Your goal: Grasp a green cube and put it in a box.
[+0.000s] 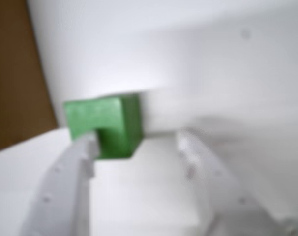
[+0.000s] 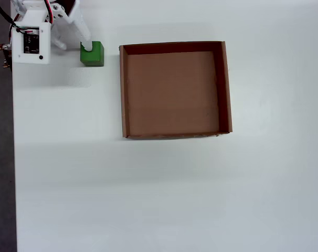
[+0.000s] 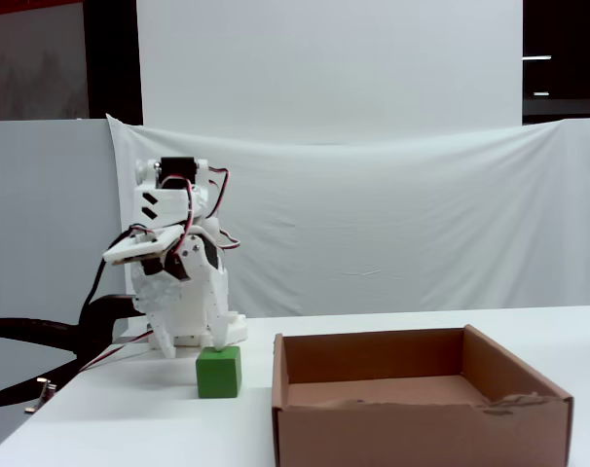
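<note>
The green cube (image 2: 93,55) sits on the white table just left of the brown cardboard box (image 2: 175,131), a small gap between them. My gripper (image 1: 138,142) is open, its jaws spread wide and low over the table. In the blurred wrist view the left fingertip (image 1: 87,147) overlaps the front of the green cube (image 1: 109,123); the right finger (image 1: 193,152) stands well clear of it. From overhead one fingertip (image 2: 86,46) rests at the cube's upper left corner. In the fixed view that fingertip (image 3: 220,342) meets the top of the cube (image 3: 219,375). The box (image 3: 422,428) holds nothing.
The arm's white base (image 2: 30,42) stands at the table's top left corner in the overhead view, by the table's left edge (image 2: 13,157). A black clamp (image 3: 42,336) sticks out left of the base. A white cloth (image 3: 373,224) hangs behind.
</note>
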